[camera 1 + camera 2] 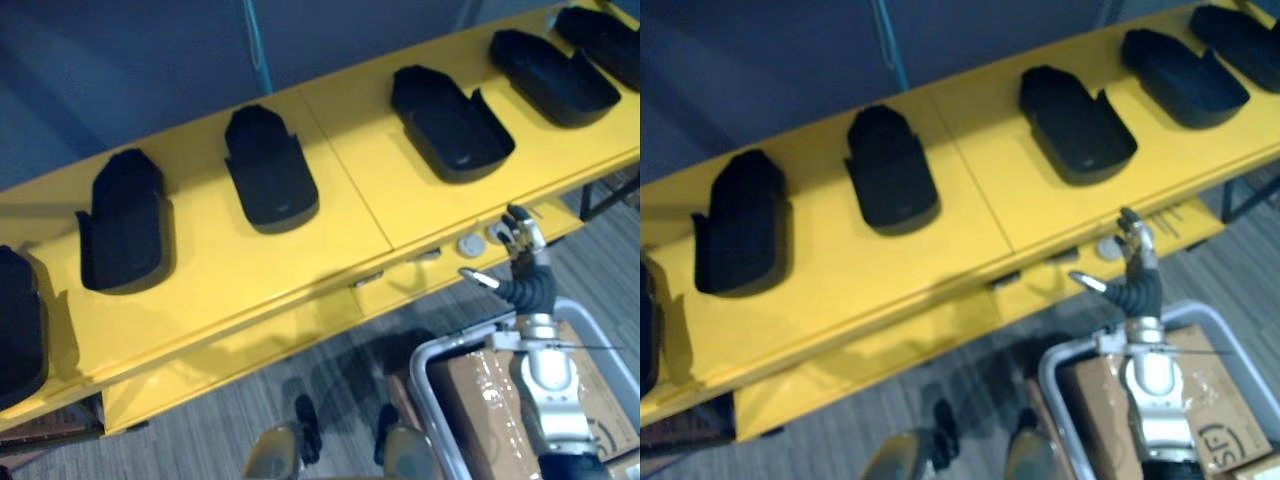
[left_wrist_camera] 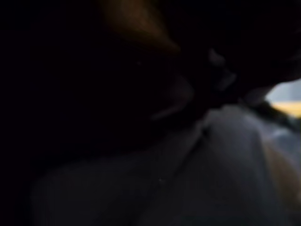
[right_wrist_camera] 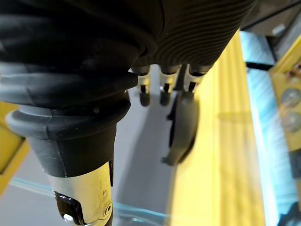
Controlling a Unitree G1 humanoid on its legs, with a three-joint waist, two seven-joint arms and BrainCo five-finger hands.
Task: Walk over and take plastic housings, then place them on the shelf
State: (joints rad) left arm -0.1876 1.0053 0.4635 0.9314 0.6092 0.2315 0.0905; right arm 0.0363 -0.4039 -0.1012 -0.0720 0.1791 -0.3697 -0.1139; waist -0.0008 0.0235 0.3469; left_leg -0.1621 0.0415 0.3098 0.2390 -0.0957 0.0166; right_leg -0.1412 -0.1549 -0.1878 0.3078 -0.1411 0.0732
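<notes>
Several black plastic housings lie in a row on the yellow shelf [image 1: 350, 190]: one at the left [image 1: 125, 220], one left of the middle [image 1: 268, 170], one right of the middle [image 1: 448, 122], and more at the far right [image 1: 550, 75]. My right hand [image 1: 522, 252] is raised just in front of the shelf's front edge, below the housing right of the middle. It is open, thumb stretched out to the left, holding nothing. In the right wrist view its fingers [image 3: 163, 89] point toward a housing [image 3: 184, 126] seen edge-on. My left hand [image 2: 202, 80] is a dark shape in the left wrist view.
A grey bin [image 1: 432, 368] holding a wrapped cardboard box [image 1: 495, 395] stands on the floor under my right arm. A lower yellow ledge [image 1: 250, 350] with round buttons [image 1: 470, 245] juts out below the shelf. A blue wall runs behind the shelf.
</notes>
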